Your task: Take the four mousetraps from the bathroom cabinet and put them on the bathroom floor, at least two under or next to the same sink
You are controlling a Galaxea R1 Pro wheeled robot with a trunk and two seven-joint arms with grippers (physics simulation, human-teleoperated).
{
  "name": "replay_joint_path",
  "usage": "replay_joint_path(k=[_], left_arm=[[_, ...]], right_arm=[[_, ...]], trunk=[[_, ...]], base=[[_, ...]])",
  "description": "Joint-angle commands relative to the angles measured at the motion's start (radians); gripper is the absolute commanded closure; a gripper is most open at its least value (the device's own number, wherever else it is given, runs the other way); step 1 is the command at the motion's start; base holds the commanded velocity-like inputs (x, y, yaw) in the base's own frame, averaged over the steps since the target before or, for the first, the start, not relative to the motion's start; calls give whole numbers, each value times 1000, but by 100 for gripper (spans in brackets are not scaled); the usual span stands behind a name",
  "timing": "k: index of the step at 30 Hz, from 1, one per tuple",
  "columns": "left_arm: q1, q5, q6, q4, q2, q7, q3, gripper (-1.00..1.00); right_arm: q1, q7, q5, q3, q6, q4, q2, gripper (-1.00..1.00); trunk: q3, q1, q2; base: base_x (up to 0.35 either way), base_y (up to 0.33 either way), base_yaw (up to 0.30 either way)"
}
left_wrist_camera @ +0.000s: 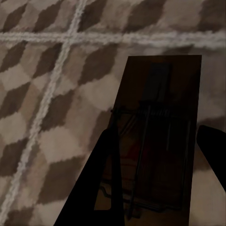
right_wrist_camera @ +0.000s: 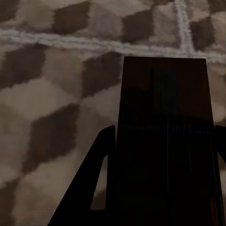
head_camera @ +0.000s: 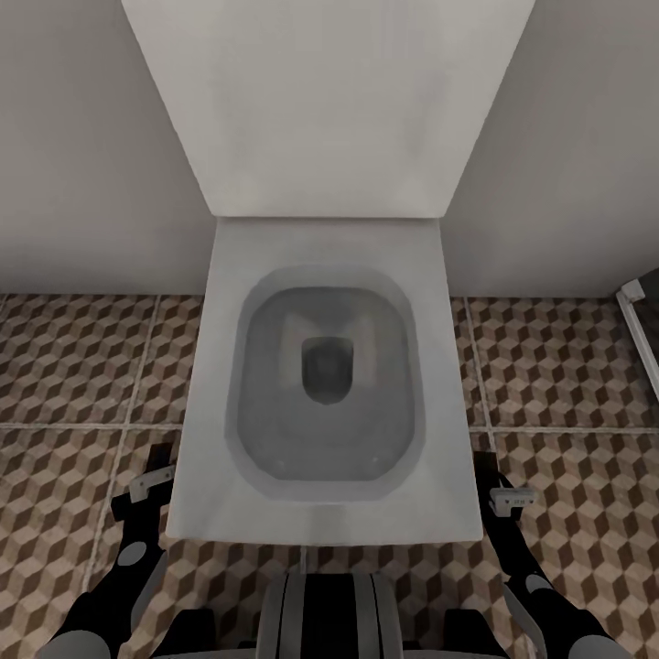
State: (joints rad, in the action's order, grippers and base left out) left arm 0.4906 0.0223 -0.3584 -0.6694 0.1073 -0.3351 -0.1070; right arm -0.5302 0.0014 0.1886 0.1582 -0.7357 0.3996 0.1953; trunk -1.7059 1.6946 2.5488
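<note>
In the left wrist view a brown wooden mousetrap [left_wrist_camera: 160, 132] with dark spring wires sits between the dark fingers [left_wrist_camera: 94, 188] of my left gripper [left_wrist_camera: 155, 179], which is shut on it above the bathroom floor [left_wrist_camera: 37, 94]. My right gripper [right_wrist_camera: 160, 188] is likewise shut on a second, darker-looking mousetrap [right_wrist_camera: 165, 122] over the cube-patterned tiles [right_wrist_camera: 47, 94]. From the head camera, the left arm [head_camera: 137, 522] and right arm [head_camera: 517, 531] hang low on either side of a toilet, over the bathroom floor [head_camera: 73, 366]. The cabinet and the bathroom sink are out of view.
A white toilet [head_camera: 215, 384] with its raised lid [head_camera: 325, 101] stands straight ahead against a pale wall, its front edge close to my trunk [head_camera: 325, 613]. A white frame [head_camera: 641, 329] shows at the right edge. Tiled floor lies on both sides of the toilet.
</note>
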Motion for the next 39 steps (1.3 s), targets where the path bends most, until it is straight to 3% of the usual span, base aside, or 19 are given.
replay_joint_path(k=[1, 28, 33, 39], left_arm=[[0, 2, -3, 1, 0, -2, 1, 100], [0, 2, -3, 1, 0, -2, 1, 100], [0, 2, -2, 1, -1, -2, 2, 100], [0, 2, -2, 1, 0, -2, 1, 100]], right_arm=[[-1, 4, 12, 7, -4, -1, 1, 100], [-1, -5, 6, 7, 1, 1, 0, 100], [-1, -5, 8, 7, 1, 1, 0, 100], [-1, -6, 10, 7, 0, 1, 0, 100]], trunk=[[0, 0, 0], [0, 0, 0], [-20, 2, 1], [-20, 2, 1]], base=[[0, 0, 0], [0, 0, 0], [0, 0, 0], [0, 0, 0]])
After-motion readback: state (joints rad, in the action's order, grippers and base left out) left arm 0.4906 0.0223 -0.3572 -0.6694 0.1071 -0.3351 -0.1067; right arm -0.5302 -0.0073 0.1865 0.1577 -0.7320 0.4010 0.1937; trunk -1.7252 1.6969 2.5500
